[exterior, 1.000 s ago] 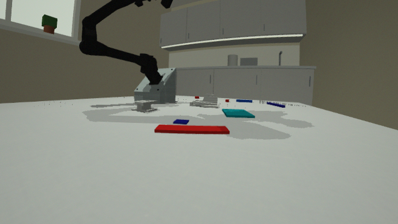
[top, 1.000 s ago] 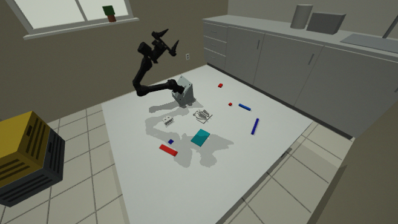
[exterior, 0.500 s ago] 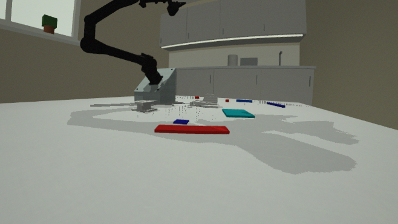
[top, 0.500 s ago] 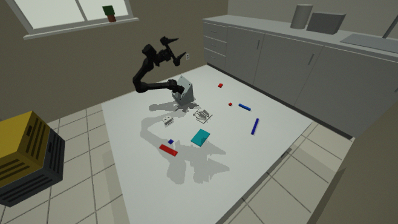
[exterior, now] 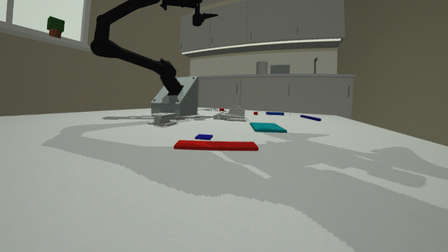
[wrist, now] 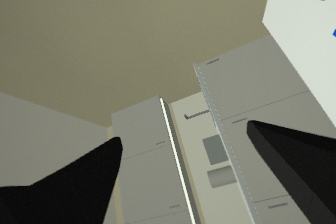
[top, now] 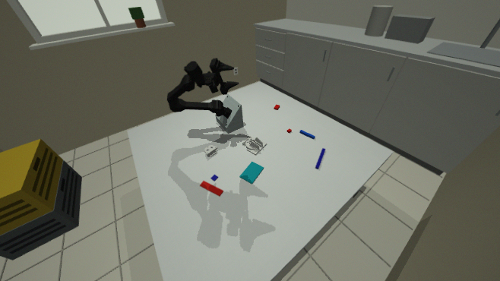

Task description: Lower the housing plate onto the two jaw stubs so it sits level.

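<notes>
My gripper (top: 235,76) (exterior: 218,3) (wrist: 183,134) is open and empty, high above the table, with its fingers pointing sideways toward the cabinets. A pale grey assembly with raised curved parts on a flat base (top: 255,145) (exterior: 236,112) lies on the table in front of the arm's mount. A smaller pale grey part (top: 211,151) (exterior: 164,118), a block on a thin flat plate, lies apart from it, to its left. Both are small and low in contrast; I cannot tell for certain which is the housing plate. The jaws, pins and stubs cannot be made out. Neither part shows in the wrist view.
A teal slab (top: 251,172) (exterior: 268,127), a red bar (top: 211,188) (exterior: 216,145) and a small blue square (top: 214,178) (exterior: 203,137) lie nearer the top and exterior views. Two blue bars (top: 307,134) (top: 320,159) and two small red pieces (top: 276,107) (top: 289,131) lie right of the assembly.
</notes>
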